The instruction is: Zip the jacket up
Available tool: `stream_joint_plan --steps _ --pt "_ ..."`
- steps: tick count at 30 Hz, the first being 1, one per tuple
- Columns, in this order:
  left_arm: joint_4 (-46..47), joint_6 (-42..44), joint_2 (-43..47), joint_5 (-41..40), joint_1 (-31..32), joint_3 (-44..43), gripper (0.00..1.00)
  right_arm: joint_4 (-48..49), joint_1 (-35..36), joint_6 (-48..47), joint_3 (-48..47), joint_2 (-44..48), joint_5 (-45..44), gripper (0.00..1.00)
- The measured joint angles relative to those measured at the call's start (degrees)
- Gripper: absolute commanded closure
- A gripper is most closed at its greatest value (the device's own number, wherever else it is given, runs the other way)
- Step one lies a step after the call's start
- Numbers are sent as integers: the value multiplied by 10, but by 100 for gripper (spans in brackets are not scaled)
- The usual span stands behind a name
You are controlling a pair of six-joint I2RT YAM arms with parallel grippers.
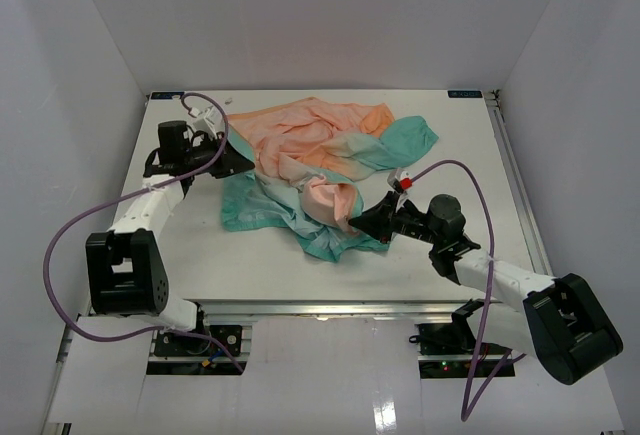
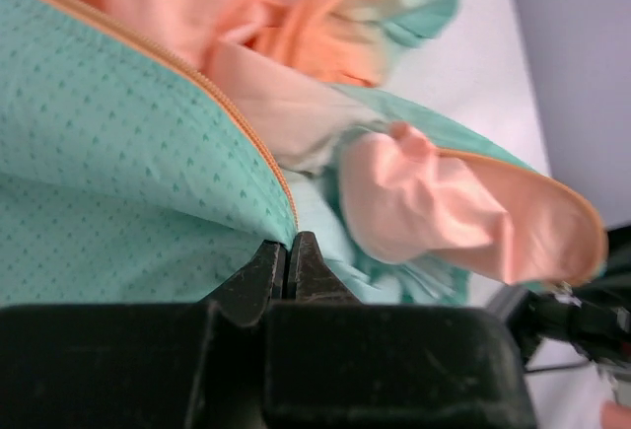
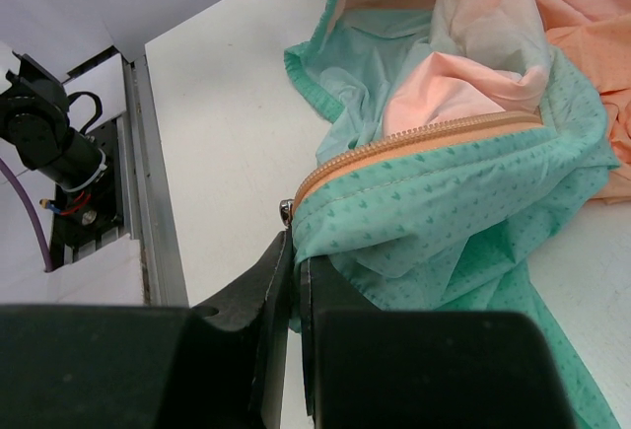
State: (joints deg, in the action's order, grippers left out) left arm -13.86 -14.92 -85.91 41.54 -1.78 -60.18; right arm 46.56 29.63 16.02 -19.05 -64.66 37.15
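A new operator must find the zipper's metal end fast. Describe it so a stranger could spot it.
On the white table lies the crumpled jacket; look at its teal edge nearest the right gripper. An orange zipper tape runs along that edge, and at its end sits a small silvery metal piece, the only shiny spot there.

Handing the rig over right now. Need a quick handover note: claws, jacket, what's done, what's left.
Left claw: shut on the jacket, pinching the teal corner at the end of one zipper edge.
Right claw: shut on the teal hem beside the other zipper edge, by its metal end piece.
Jacket: crumpled on the table, unzipped.
Done: both edges gripped.
Left: bring the ends together, engage, zip up.
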Motion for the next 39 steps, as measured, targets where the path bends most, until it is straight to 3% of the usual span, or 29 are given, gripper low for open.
stream_joint_plan --steps 4,6,8,10,16,28,39 --pt "89 -66 30 78 1 57 99 -1 0 0 -3 -1 5 92" --pt "104 -89 34 86 2 74 91 -1 0 0 -3 -4 5 92" --pt "97 -97 34 75 3 87 76 -2 0 0 -3 -10 5 92" --pt "75 -96 34 44 4 94 68 -2 0 0 -3 -13 5 92" --pt "-10 -65 22 -26 4 95 58 -3 0 0 -3 -13 4 92" --pt "-101 -14 -10 -134 19 43 54 -6 0 0 -2 -5 -8 92" --pt "-154 -19 -79 -295 173 -53 51 -7 0 -4 -1 -9 -13 92"
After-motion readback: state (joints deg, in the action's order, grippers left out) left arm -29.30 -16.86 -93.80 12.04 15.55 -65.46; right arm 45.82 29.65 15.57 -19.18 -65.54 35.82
